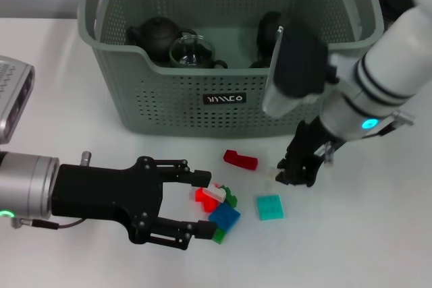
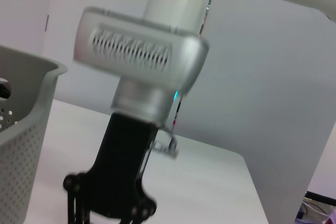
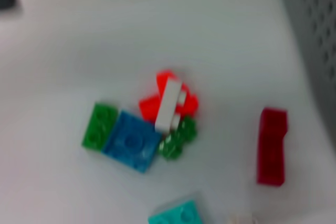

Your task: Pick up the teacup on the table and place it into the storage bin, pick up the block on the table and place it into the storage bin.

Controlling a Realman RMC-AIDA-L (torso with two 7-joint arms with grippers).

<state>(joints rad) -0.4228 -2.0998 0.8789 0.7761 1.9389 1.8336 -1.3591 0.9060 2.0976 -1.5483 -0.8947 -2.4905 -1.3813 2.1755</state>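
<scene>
Both grippers low beside the block cluster, bin behind.

Head view: left gripper (image 1: 200, 207) lay spread, fingers flanking the blocks (image 1: 219, 206); right gripper (image 1: 297, 166) stood beside them, finger state indeterminate; bin (image 1: 229, 102) behind both, teapot (image 1: 156, 36) inside.
Left wrist view: right gripper (image 2: 107, 208) ahead.
Right wrist view: blocks (image 3: 144, 129) and red block (image 3: 272, 146) below.

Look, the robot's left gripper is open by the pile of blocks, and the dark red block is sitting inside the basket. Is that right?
Not quite. The left gripper is open by the pile of blocks, but the dark red block lies on the table, just in front of the storage bin, not inside it. The head view shows this.
</scene>
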